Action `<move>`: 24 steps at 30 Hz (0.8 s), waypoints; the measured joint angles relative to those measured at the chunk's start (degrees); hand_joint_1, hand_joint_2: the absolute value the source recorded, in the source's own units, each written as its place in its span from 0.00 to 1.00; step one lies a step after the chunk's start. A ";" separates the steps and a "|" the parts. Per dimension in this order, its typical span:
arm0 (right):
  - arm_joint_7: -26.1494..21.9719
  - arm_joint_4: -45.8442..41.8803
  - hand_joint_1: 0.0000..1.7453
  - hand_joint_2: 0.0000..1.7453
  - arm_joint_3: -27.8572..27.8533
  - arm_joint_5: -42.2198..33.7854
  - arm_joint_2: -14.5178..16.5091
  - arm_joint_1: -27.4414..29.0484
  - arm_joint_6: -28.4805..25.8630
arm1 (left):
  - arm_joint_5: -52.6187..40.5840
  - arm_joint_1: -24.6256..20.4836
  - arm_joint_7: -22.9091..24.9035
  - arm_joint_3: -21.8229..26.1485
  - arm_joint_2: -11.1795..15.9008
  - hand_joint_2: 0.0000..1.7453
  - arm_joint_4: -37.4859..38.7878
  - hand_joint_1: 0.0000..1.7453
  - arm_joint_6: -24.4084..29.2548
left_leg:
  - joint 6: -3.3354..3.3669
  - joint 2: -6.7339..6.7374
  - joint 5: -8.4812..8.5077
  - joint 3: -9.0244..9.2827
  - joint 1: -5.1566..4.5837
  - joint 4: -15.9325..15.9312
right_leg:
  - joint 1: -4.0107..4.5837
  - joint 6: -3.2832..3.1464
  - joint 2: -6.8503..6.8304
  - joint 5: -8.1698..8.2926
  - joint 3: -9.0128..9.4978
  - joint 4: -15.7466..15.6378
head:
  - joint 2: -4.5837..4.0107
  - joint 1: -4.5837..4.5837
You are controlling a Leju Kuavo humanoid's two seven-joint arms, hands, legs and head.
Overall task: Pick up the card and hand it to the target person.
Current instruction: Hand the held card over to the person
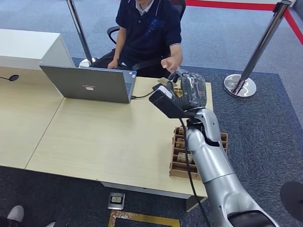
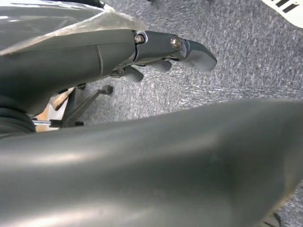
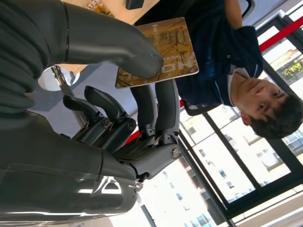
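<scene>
A few cards lie in the wooden tray (image 1: 174,156); right hand (image 3: 118,94) pinches the card (image 3: 168,47), left hand (image 2: 157,52) fingers loosely apart.

Wooden table (image 1: 107,137): open laptop (image 1: 89,83), compartmented wooden tray (image 1: 180,156).

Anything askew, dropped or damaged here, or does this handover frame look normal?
Nothing stands out. The right hand pinches the card flat between thumb and fingers, held out toward the seated person, whose hand is reaching for it. The laptop sits squarely on the table, and the wooden tray rests near the table's edge, nothing spilled.
</scene>
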 joint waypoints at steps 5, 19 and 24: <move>0.24 2.62 1.00 1.00 -0.86 0.82 0.67 -0.59 -0.20 | -0.03 -0.02 0.15 -0.02 0.01 0.00 0.00 0.00 -0.01 | 0.00 0.00 0.00 -0.01 0.00 0.00 | 0.00 0.00 0.00 0.00 -0.01 0.00 | 0.00 -0.01; 0.03 6.54 1.00 1.00 -1.74 2.85 1.62 -0.89 -0.13 | 1.69 -0.10 0.15 0.03 0.04 0.00 0.00 0.00 0.18 | 0.00 0.00 0.00 -0.01 0.00 0.00 | 0.00 0.00 0.00 0.00 -0.01 0.00 | 0.00 -0.01; -0.08 7.17 0.44 1.00 -1.95 3.02 1.87 -0.91 -0.55 | 1.49 -0.10 0.16 0.03 0.04 0.00 0.00 0.00 0.18 | 0.00 0.00 0.00 -0.01 0.00 0.00 | 0.00 0.00 0.00 0.00 -0.02 0.00 | 0.00 -0.01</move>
